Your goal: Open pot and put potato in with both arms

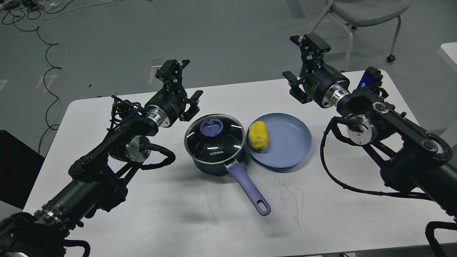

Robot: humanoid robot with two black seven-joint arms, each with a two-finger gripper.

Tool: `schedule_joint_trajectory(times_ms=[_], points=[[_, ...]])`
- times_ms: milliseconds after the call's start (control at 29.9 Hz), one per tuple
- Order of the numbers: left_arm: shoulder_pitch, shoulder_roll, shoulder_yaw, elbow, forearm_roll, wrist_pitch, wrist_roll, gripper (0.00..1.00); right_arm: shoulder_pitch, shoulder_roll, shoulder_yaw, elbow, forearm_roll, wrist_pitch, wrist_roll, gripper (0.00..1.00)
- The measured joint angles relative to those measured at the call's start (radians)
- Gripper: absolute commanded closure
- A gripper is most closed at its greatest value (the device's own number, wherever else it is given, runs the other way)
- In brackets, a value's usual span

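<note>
The pot (pixel 215 150) stands near the middle of the white table (pixel 178 221) with its glass lid (pixel 214 137) on and its purple handle (pixel 249 187) pointing toward the robot, and the yellow potato (pixel 257 135) lies on the left part of the blue plate (pixel 285 142) just beside the pot's right side. The left gripper (pixel 184 84) hangs above the table behind and left of the pot, its 2 fingers spread and holding nothing. The right gripper (pixel 298 57) is raised behind the plate, apparently spread wide and empty, though its dark fingers are hard to separate.

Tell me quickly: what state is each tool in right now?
Left tool: open, holding nothing.
Right tool: open, holding nothing.
</note>
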Motion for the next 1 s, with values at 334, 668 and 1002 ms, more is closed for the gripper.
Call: schedule_joint_trajectory(times_ms=[334,668,1002], points=[[0.007,0.042,0.013,-0.001,-0.012,-0.004,-0.001,0.01,-0.054,0.024,0.001,-0.017,-0.055,0.010,-0.001,0.00],[0.034,0.039,0.015,0.000,-0.005,-0.017,-0.002,0.01,-0.061,0.052,0.007,-0.016,-0.065,0.031,-0.001,0.00],[0.077,0.039,0.015,-0.024,-0.001,-0.017,-0.004,0.01,-0.049,0.053,-0.006,-0.021,-0.082,0.032,-0.001,0.00]])
